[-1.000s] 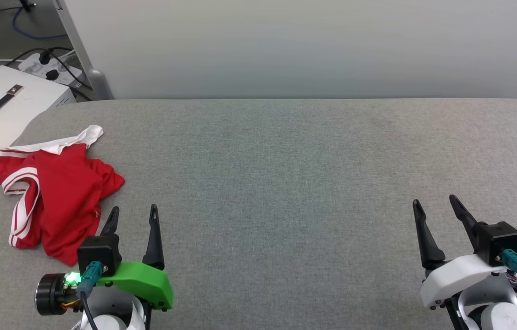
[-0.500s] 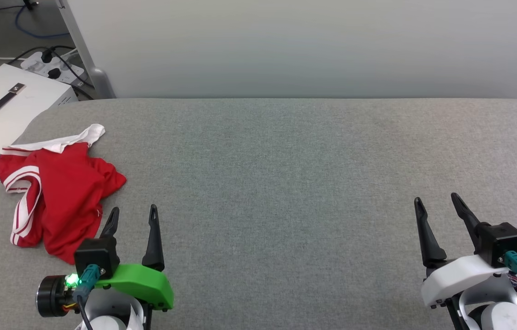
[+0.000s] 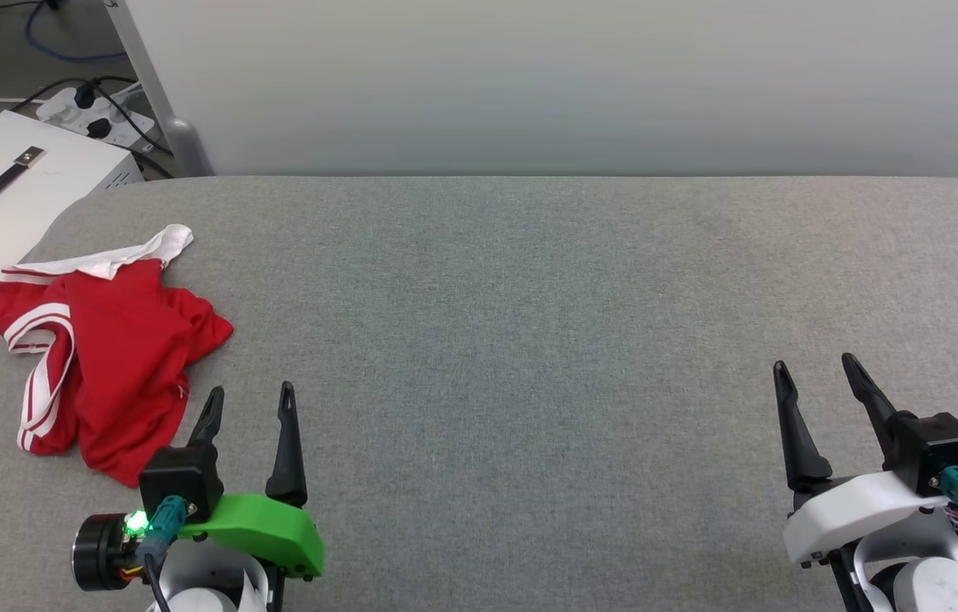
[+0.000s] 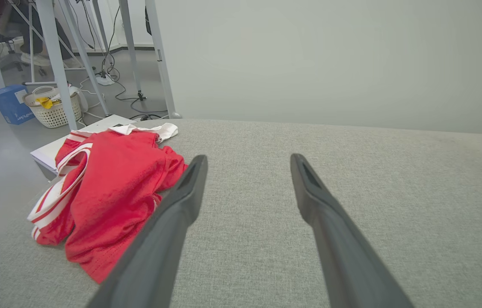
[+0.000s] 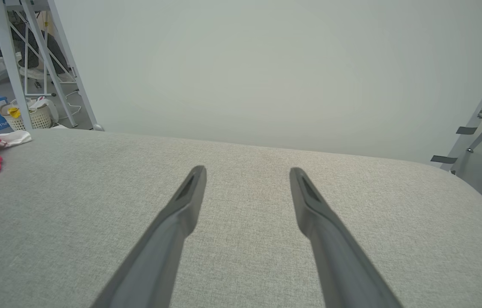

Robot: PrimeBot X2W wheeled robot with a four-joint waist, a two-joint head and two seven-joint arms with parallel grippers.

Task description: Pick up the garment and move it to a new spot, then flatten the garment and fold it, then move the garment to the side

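The shirt [image 3: 109, 365] lies in a crumpled heap at the middle left of the head view, close to the left edge of the grey padded table [image 3: 530, 323]. Red cloth is bunched over itself, striped trim curls along its left side, and a white band pokes toward the upper right. No print shows, so it probably lies face down or folded in on itself. Beyond the table edge, in the upper left corner, a white box [image 3: 11, 187] sits on the floor. The wide bare stretch of table to the right of the heap looks like the place meant for spreading the shirt out, which would explain why nothing else is on it.

The left gripper [image 3: 251, 391] sits at the lower left, fingers pointing up the frame and spread wide with nothing between them. Its outer finger is just beside the heap's lower right hem and, as far as I can tell, is not touching it. From the left wrist view the shirt lies to the left of that finger, so this arm seems the natural one to reach for it.

The right gripper [image 3: 814, 364] rests at the lower right, well apart from the shirt, its fingers also spread and empty, tilted slightly leftward over bare table.
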